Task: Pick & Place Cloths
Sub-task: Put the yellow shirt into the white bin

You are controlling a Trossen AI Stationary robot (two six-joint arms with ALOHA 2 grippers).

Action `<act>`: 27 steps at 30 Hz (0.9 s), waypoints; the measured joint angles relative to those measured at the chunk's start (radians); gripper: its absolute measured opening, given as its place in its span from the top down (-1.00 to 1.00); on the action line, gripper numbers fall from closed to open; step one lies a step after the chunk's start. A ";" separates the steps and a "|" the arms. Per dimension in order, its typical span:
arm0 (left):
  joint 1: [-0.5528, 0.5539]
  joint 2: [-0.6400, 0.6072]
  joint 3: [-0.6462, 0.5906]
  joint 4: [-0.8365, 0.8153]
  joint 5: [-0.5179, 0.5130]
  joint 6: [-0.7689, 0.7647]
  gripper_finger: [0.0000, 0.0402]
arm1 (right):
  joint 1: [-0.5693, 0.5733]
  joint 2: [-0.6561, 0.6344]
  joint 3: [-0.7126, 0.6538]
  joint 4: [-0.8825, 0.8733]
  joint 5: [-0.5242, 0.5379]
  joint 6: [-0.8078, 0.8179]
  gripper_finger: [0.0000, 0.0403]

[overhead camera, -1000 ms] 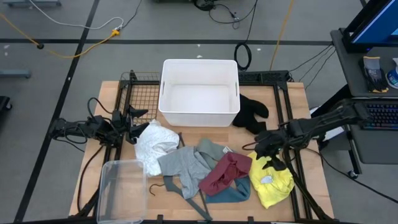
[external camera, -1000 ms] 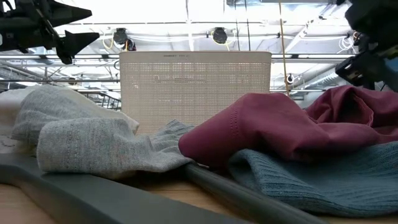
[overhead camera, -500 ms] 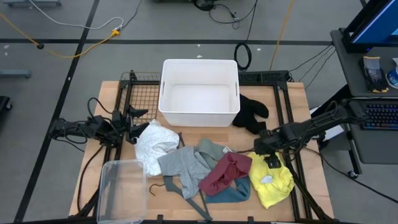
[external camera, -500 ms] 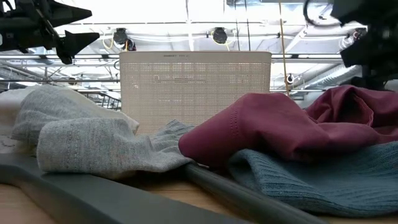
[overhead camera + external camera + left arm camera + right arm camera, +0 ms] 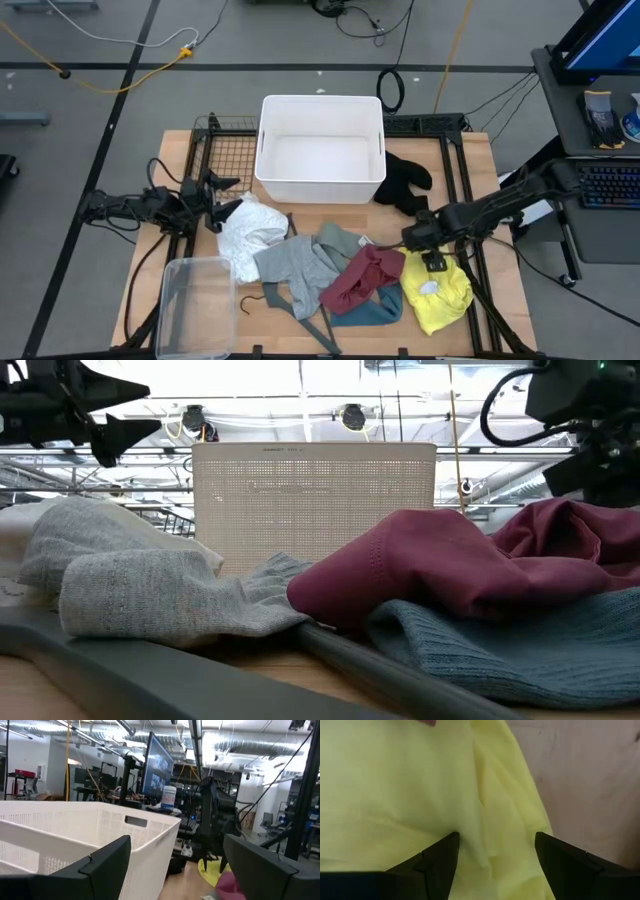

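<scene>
On the wooden table (image 5: pixel 470 170), the right gripper (image 5: pixel 492 852) has dropped, fingers spread, onto the yellow cloth (image 5: pixel 410 785), poised to grasp; the left gripper (image 5: pixel 175 865) waits open near the white bin (image 5: pixel 321 148).

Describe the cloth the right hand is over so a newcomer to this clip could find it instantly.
Start at the big white rectangular plastic bin at the table's far middle, then go to the heap of garments in front of it. At the heap's right end, under the open right hand, lies the yellow fabric cloth. It is the only yellow one, brighter than the maroon cloth and teal cloth touching it.
</scene>
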 joint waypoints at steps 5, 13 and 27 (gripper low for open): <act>0.000 0.000 0.000 -0.014 0.000 -0.004 -0.61 | -0.001 0.061 -0.033 0.063 -0.002 0.025 -0.26; 0.000 0.000 0.000 -0.014 0.000 -0.004 -0.61 | -0.001 0.156 -0.092 0.074 -0.012 0.080 -0.25; 0.000 0.000 0.000 -0.013 0.000 0.000 -0.61 | -0.001 0.188 -0.093 0.070 -0.091 0.245 0.84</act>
